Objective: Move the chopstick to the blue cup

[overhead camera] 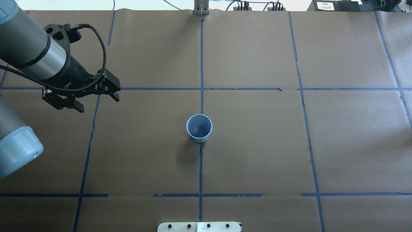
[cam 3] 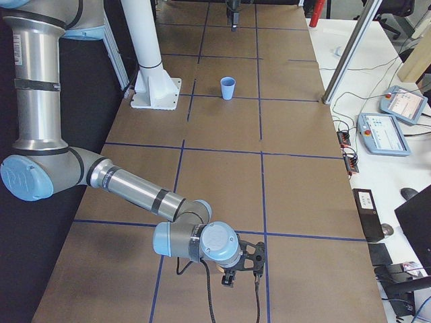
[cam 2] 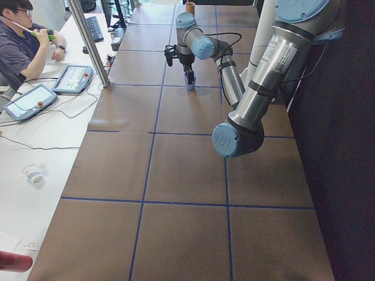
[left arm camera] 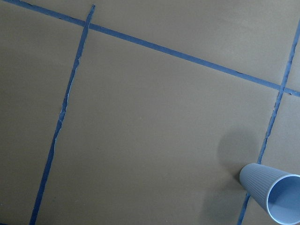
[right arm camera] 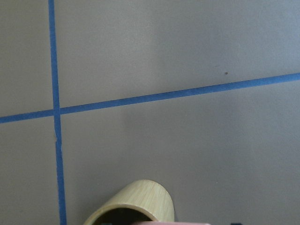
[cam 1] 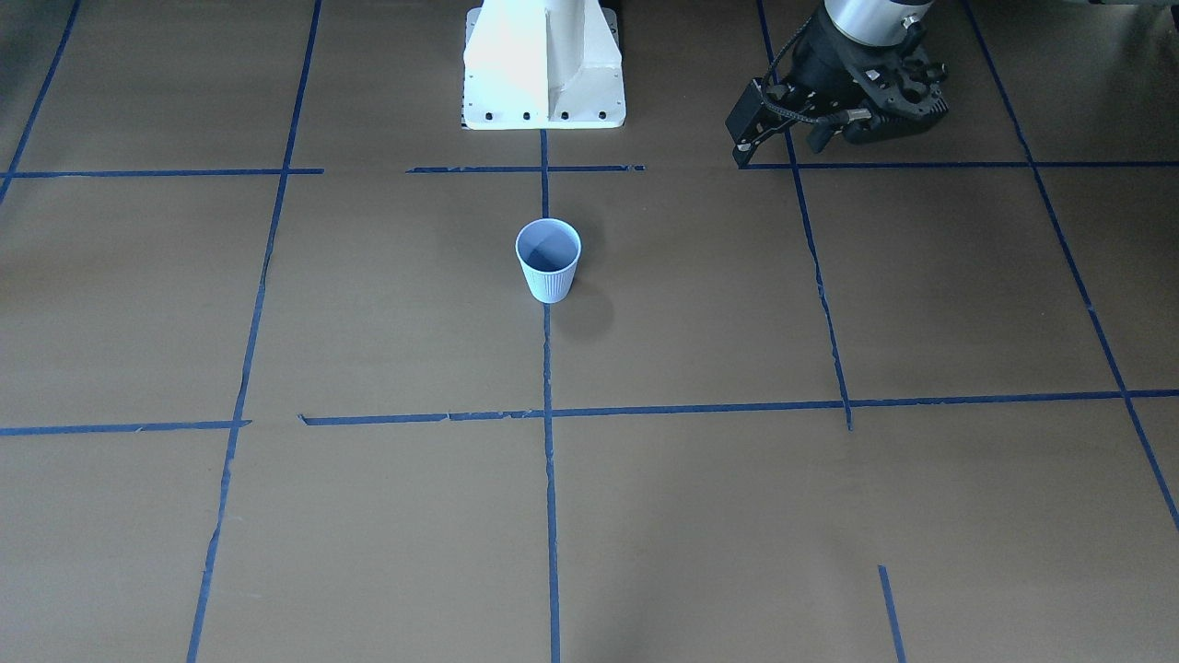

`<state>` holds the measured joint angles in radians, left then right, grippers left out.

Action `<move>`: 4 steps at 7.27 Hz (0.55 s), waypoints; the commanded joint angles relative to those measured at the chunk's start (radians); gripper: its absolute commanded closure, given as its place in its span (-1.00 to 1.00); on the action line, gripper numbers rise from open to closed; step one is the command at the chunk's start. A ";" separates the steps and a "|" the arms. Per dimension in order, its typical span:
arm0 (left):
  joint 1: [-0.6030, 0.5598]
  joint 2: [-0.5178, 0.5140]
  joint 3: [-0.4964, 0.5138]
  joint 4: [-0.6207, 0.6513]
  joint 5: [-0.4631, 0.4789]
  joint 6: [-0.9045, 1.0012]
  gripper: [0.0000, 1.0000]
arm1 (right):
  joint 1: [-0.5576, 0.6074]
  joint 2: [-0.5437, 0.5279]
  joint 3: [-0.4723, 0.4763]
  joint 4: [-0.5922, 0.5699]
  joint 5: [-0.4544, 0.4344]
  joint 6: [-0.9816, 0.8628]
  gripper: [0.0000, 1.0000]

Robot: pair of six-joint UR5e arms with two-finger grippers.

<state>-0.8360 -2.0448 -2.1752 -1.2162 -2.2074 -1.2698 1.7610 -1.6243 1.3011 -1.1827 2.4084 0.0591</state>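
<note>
The blue cup (overhead camera: 199, 128) stands upright on the brown paper at the table's middle, with nothing showing inside it; it also shows as a ribbed cup (cam 1: 549, 260) in the front view and at the lower right corner (left arm camera: 276, 192) of the left wrist view. My left gripper (overhead camera: 98, 102) hangs open and holds nothing, well off to the cup's left and a little farther back. My right gripper (cam 3: 234, 269) points down near the table's right end; it is open. A pinkish sliver (right arm camera: 173, 223) lies at the right wrist view's bottom edge; whether it is the chopstick I cannot tell.
A bamboo-coloured cylinder holder (right arm camera: 133, 204) stands right under my right wrist camera. The white robot base (cam 1: 543, 69) is in front of the cup. Blue tape lines grid the paper. A person, tablets and cables are on the side bench (cam 2: 35, 99).
</note>
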 commanded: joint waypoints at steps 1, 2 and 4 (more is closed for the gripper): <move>0.000 0.002 0.005 -0.002 0.002 -0.003 -1.00 | 0.000 0.009 -0.002 0.000 0.000 0.013 -0.28; 0.000 0.002 0.006 -0.002 0.003 -0.003 -1.00 | 0.000 0.012 -0.002 0.000 0.000 0.013 -0.21; 0.002 0.002 0.011 -0.002 0.005 -0.005 -1.00 | 0.000 0.024 -0.008 0.000 -0.002 0.013 -0.10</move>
<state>-0.8350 -2.0433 -2.1681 -1.2179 -2.2042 -1.2742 1.7605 -1.6082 1.2969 -1.1827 2.4073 0.0719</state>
